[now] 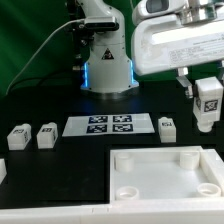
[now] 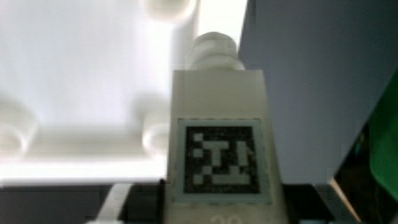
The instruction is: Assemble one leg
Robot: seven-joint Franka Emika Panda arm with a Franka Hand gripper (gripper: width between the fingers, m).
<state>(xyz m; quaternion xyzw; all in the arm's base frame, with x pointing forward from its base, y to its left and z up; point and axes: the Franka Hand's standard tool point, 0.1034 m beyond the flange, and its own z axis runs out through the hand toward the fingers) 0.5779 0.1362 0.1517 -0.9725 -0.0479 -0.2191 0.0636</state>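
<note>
My gripper (image 1: 208, 100) is shut on a leg (image 1: 208, 105), a chunky white block with a black-and-white tag, and holds it upright in the air at the exterior view's right, above the far right part of the large white panel (image 1: 160, 175). In the wrist view the leg (image 2: 221, 130) fills the middle, its tag facing the camera and its peg end pointing away, over the panel's edge (image 2: 107, 90). A dark fingertip (image 2: 352, 200) shows beside the leg.
Three more legs lie on the black table: two at the exterior view's left (image 1: 19, 136) (image 1: 47, 134) and one right of the marker board (image 1: 167, 127). The marker board (image 1: 109, 125) lies in the middle. The robot base (image 1: 107, 60) stands behind it.
</note>
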